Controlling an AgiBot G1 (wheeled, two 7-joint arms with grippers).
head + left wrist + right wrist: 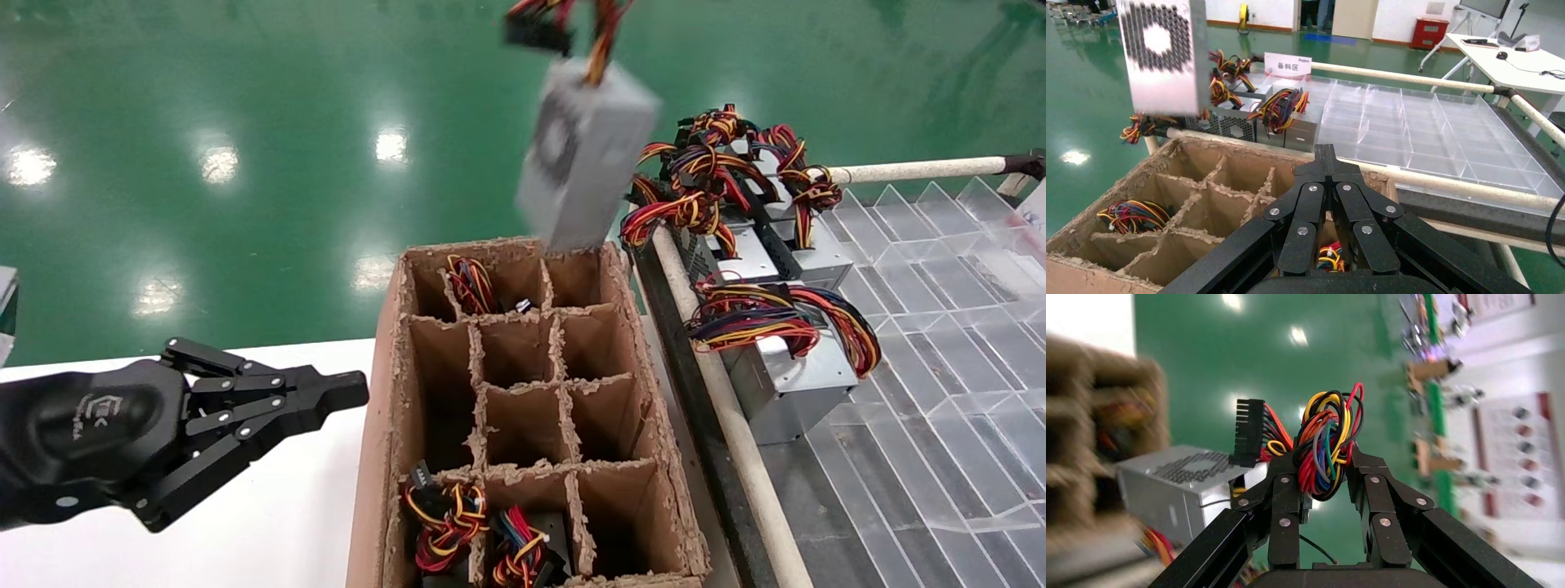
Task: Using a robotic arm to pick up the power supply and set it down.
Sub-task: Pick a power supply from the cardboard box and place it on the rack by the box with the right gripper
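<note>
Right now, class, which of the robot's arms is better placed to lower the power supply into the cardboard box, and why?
The right. Its gripper already grips the wire bundle, dangling the power supply above the box's far cells. The left gripper hangs shut beside the box.

divided cardboard box (523, 392), clear tray (940, 343)

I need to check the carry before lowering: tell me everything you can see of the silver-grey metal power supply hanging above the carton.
The silver-grey metal power supply is a rectangular box with a round perforated vent on one face. It hangs tilted in the air by its bundle of red, yellow and black wires, which the right gripper clamps. Its lower end is over the far right cells of the divided brown cardboard carton; nothing else visibly touches it.
</note>
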